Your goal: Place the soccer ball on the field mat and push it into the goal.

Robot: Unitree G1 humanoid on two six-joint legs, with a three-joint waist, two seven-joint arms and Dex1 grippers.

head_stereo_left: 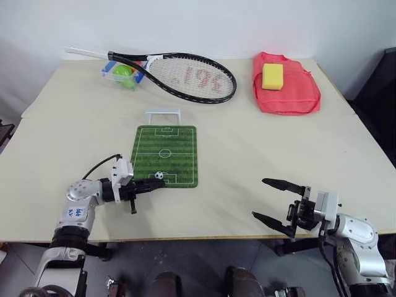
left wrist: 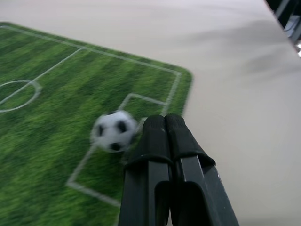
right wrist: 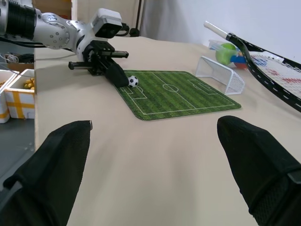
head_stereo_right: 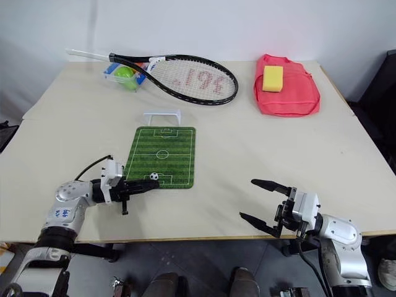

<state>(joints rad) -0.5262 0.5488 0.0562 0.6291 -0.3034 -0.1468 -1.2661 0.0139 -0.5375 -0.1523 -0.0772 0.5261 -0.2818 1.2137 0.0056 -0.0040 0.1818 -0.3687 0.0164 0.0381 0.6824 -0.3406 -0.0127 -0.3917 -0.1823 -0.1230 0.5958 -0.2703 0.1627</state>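
The tiny black-and-white soccer ball [head_stereo_left: 159, 176] lies on the green field mat [head_stereo_left: 179, 151], inside the penalty box at the mat's near end. My left gripper [head_stereo_left: 157, 182] is shut with nothing in it. Its black fingertips [left wrist: 162, 127] rest just beside the ball [left wrist: 114, 131], on its near side, touching it or almost. The white goal [head_stereo_left: 163, 115] stands just beyond the far end of the mat, its mouth toward the pitch. Well apart from the mat, my right gripper [head_stereo_left: 260, 198] hangs open and empty above the table's near right. The right wrist view also has the ball [right wrist: 133, 81] and the goal [right wrist: 220, 74].
A tennis racket [head_stereo_left: 185, 75] lies across the far side of the table, its handle over a clear box holding a green-yellow tennis ball [head_stereo_left: 125, 74]. A red mesh bag [head_stereo_left: 291, 96] with a yellow sponge [head_stereo_left: 273, 76] on it sits at the far right. The table's front edge is close to both grippers.
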